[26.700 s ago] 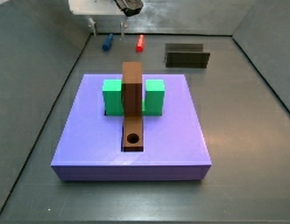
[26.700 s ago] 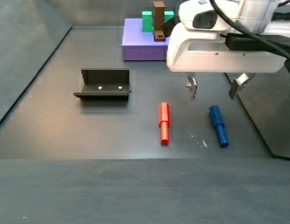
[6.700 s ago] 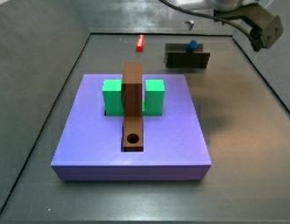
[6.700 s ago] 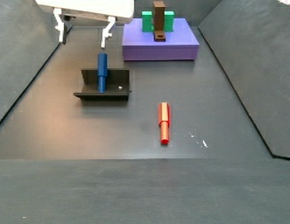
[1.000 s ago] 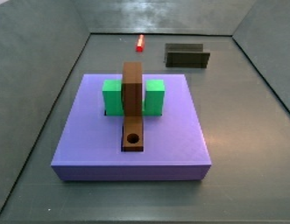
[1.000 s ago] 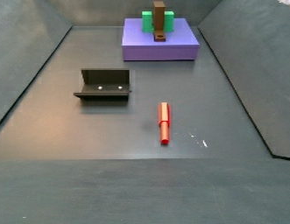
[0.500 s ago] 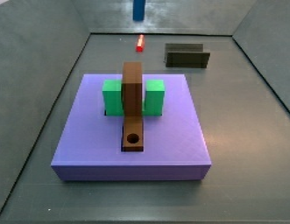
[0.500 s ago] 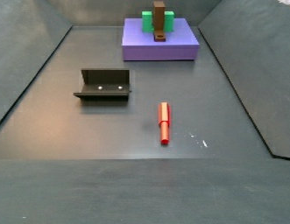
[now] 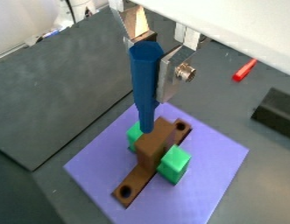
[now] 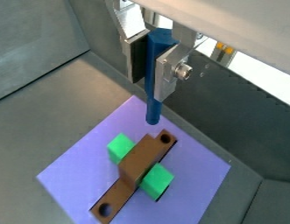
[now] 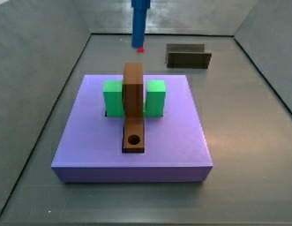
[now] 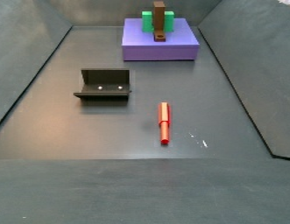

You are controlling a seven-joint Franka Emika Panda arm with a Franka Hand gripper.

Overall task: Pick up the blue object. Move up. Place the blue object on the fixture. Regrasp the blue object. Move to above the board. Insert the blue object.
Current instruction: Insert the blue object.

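Note:
My gripper (image 9: 147, 70) is shut on the blue object (image 9: 145, 83), a slim blue peg that hangs upright between the silver fingers in both wrist views (image 10: 157, 79). It hovers above the far end of the board (image 9: 206, 171), a lavender slab carrying two green blocks (image 9: 173, 164) and a long brown bar (image 9: 151, 159). In a side view only the peg's lower part (image 11: 138, 22) shows, high above the bar (image 11: 134, 101); the gripper is out of frame there. The round hole (image 11: 134, 139) is at the bar's near end. The fixture (image 12: 103, 84) stands bare.
A red peg (image 12: 165, 122) lies on the dark floor between the fixture and the right wall. Grey walls enclose the floor on all sides. In a side view the fixture (image 11: 188, 56) sits beyond the board (image 11: 172, 146), right of the red peg (image 11: 141, 46).
Earlier no blue peg showed in the side view. It then appeared at the top edge and now hangs lower, above the board's far end. Fixture and red peg have not moved.

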